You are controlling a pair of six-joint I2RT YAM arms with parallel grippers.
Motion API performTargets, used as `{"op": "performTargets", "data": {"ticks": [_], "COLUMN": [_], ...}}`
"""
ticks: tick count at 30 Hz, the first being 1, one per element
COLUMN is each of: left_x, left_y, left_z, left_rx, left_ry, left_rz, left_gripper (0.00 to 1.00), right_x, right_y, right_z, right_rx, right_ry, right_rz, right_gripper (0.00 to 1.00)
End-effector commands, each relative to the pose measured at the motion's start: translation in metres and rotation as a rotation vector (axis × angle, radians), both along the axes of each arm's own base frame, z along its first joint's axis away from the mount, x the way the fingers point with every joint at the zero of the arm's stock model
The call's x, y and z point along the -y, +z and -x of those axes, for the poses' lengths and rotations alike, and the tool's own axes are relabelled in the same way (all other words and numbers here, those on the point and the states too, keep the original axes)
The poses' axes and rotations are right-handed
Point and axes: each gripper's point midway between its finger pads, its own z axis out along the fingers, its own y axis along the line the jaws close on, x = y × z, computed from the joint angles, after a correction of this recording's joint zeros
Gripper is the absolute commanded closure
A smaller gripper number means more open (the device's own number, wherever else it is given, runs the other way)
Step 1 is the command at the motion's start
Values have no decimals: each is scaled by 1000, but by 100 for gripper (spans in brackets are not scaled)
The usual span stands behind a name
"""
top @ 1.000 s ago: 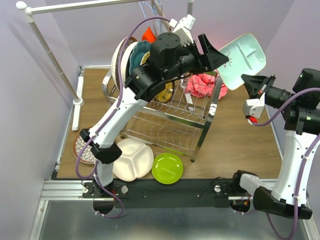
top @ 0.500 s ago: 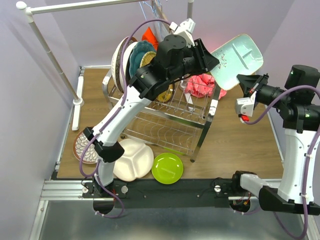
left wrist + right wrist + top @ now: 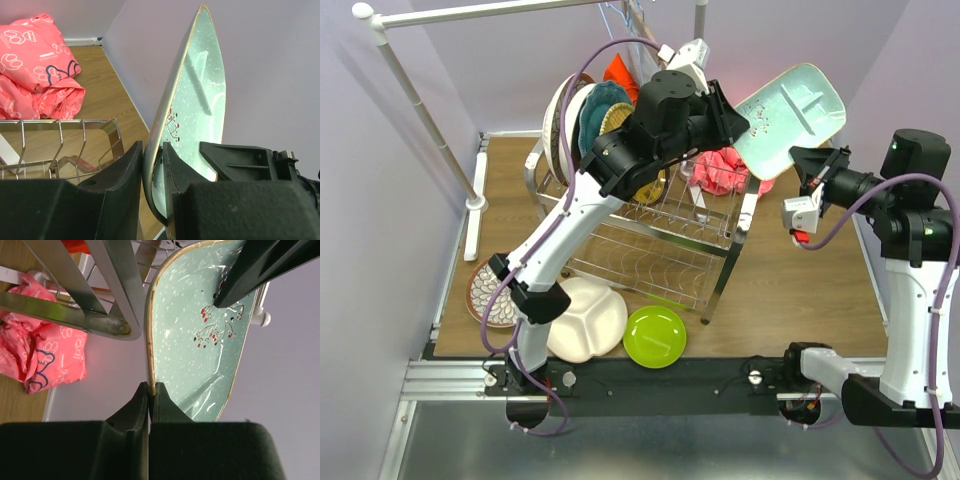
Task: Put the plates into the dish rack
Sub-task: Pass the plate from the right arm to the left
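The pale aqua plate (image 3: 790, 118) hangs on edge in the air between the two hands, above the right end of the dish rack (image 3: 650, 255). The right hand (image 3: 150, 390) is clenched on the rim nearest it and carries the weight. The left hand (image 3: 152, 150) straddles the opposite rim, and already pinches it. The upright hold probably suits a handover, then slotting the plate between the wires below the left hand.
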Motion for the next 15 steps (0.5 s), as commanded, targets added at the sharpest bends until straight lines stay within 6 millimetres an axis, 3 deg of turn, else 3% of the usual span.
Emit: {"op": "performTargets", "data": {"ticks": [1, 5, 10, 11, 12, 15], "left_x": [-5, -10, -14, -17, -17, -20], "left_y": [42, 66, 95, 101, 103, 113], "left_z": [10, 17, 24, 25, 25, 29], "left_rx": [103, 152, 206, 216, 217, 242], "left_ry": [-12, -30, -59, -56, -57, -75], "left_rz": [80, 156, 250, 264, 272, 295], "left_gripper": [100, 100, 100, 100, 100, 100], "right_x": [-24, -25, -23, -23, -22, -21], "right_y": [62, 73, 74, 78, 81, 88], "right_z": [19, 21, 21, 22, 25, 29], "right_rx": [437, 474, 455, 471, 463, 469], "right_ry": [175, 167, 142, 139, 129, 119], "right_rz": [136, 81, 22, 14, -9, -56], "right_gripper": [99, 82, 62, 55, 41, 11]}}
